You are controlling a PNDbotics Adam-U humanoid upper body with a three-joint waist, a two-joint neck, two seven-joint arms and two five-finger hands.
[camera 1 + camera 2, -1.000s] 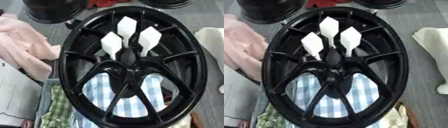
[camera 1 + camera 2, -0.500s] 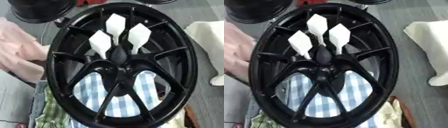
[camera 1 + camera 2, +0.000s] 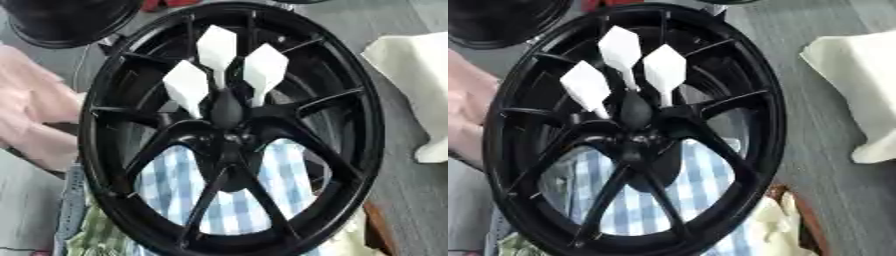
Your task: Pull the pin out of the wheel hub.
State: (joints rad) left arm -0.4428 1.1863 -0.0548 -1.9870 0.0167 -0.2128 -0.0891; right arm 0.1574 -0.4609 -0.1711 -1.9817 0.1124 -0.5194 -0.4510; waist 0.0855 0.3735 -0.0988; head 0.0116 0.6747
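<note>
A large black spoked wheel (image 3: pixel 98 150) fills both views, lying over cloths. At its middle is the hub (image 3: pixel 229 145), with a dark oval piece (image 3: pixel 226 110) just above it. Three white pins with flat diamond-shaped heads stand up out of the hub area: a tall middle one (image 3: pixel 217 47), a left one (image 3: pixel 185 86) and a right one (image 3: pixel 265 67). Their thin stems run down toward the hub, and where they enter is hidden in the black. Neither of my hands shows in either view, and nothing is touching the pins.
A blue-and-white checked cloth (image 3: pixel 175 185) shows through the lower spokes. A pink cloth (image 3: pixel 35 115) lies at the left, a white cloth (image 3: pixel 416 65) at the right, a second black round object (image 3: pixel 61 22) at the top left. Green checked fabric (image 3: pixel 96 235) lies at the bottom left.
The whole picture has drifted, so the camera has moved. The wheel and the three white pins keep the same places relative to each other.
</note>
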